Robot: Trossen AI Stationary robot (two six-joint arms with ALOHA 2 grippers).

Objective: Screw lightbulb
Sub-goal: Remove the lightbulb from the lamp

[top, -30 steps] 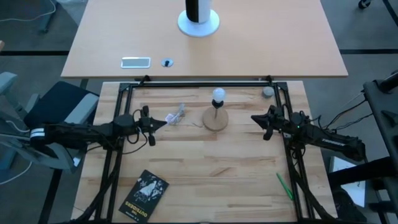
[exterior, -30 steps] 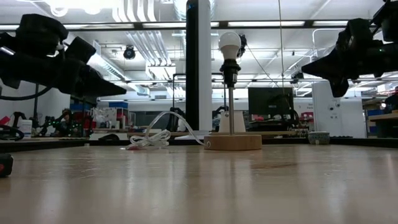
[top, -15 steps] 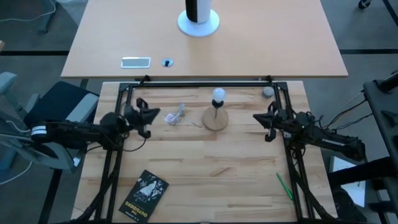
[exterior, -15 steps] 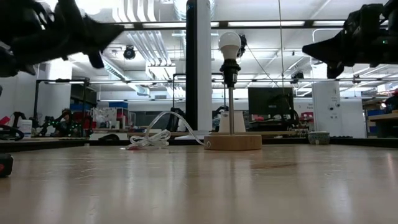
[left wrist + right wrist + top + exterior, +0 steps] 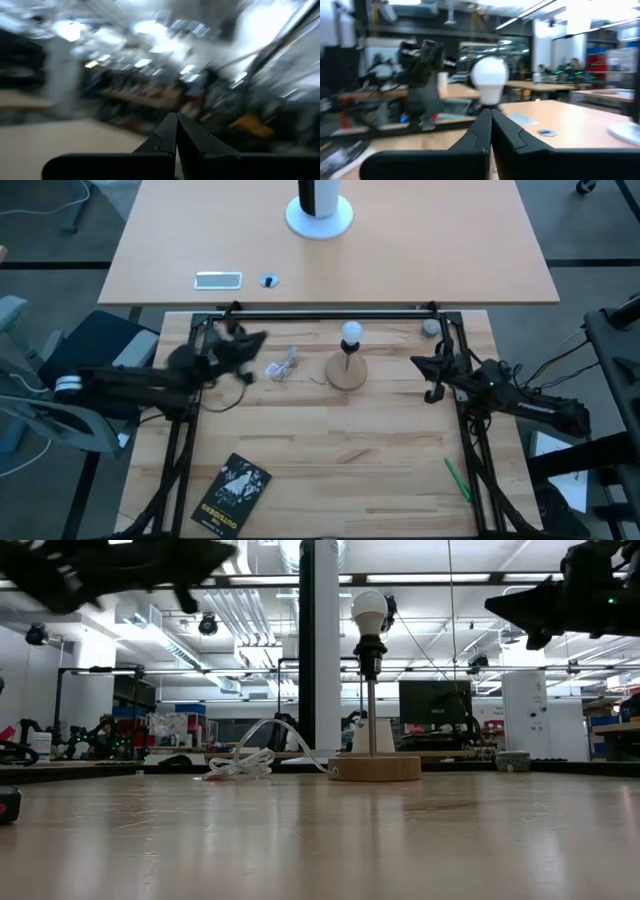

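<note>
While the small white frosted globe lightbulb [image 5: 351, 332] sits seated in the dark socket at the top of a thin upright stem, the round wooden stand base [image 5: 346, 371] below it rests on the pale wooden tabletop [image 5: 330, 440] near the middle of its far half. On the left, the left gripper [image 5: 262, 338] hangs above the tabletop, angled toward the far side, its jaws pressed shut with nothing between them; it is well apart from the bulb. To the right of the stand, the right gripper [image 5: 416, 361] is raised and points left toward the lamp, jaws likewise closed together and empty, clear of the stem and bulb. Between the left gripper and the stand lies a coiled bundle of white cord looping toward the base. Near the front left of the tabletop lies a black booklet with yellow lettering [image 5: 231, 493], and a green pen [image 5: 457, 479] lies near the front right. Beyond, on a lighter far table, stands a big white cylinder on a round white base [image 5: 319, 212].
</note>
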